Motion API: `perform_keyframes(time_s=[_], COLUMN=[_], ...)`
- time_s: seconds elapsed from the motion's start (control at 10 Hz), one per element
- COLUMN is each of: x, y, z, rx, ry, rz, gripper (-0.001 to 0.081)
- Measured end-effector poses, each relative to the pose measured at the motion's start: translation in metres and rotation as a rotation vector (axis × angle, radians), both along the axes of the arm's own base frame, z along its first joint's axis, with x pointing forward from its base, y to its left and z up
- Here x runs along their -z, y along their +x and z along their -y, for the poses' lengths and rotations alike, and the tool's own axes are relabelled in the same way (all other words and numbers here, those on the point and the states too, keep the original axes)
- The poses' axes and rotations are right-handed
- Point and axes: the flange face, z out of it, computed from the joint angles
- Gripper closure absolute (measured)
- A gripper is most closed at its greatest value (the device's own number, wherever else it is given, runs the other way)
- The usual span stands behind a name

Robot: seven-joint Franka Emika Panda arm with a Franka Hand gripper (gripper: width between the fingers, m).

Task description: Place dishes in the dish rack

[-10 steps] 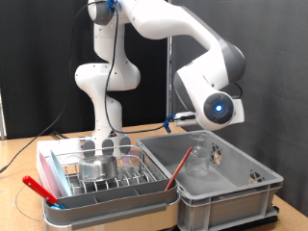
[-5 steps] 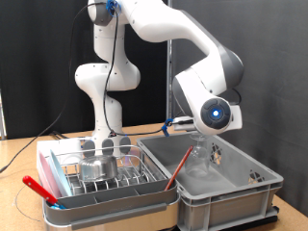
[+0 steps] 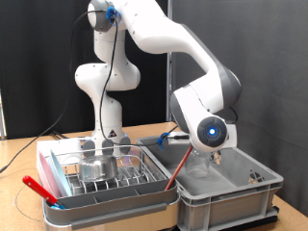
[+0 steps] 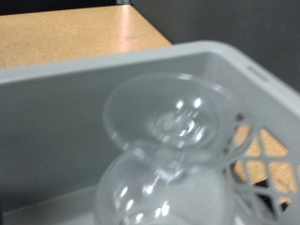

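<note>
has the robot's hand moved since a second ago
Yes. In the exterior view the gripper has come down toward the grey tub, now low over the clear glass standing in it.

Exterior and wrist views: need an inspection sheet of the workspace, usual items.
Surface: wooden table.
Job's things: dish rack holds metal cup; red-handled utensil on its front edge; clear glass inside grey tub; second red utensil leaning in rack's front utensil holder.
Clutter: nothing seen.
Grippers: gripper lowered into tub over glass; fingers hidden.
Cables: black cable on table.
Surroundings: black curtain.
</note>
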Motion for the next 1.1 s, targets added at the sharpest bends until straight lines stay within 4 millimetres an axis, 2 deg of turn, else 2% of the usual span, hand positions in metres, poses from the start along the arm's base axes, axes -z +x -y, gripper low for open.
perform_keyframes(time_s=[0.5,1.1], x=[0.031,0.049], y=[-0.003,-0.02], z=[-0.007,-0.045], rx=[-0.04,-0.118], ry=[-0.014,0.013], rz=[0.003,-0.019], gripper=[-0.0002,-0.0002])
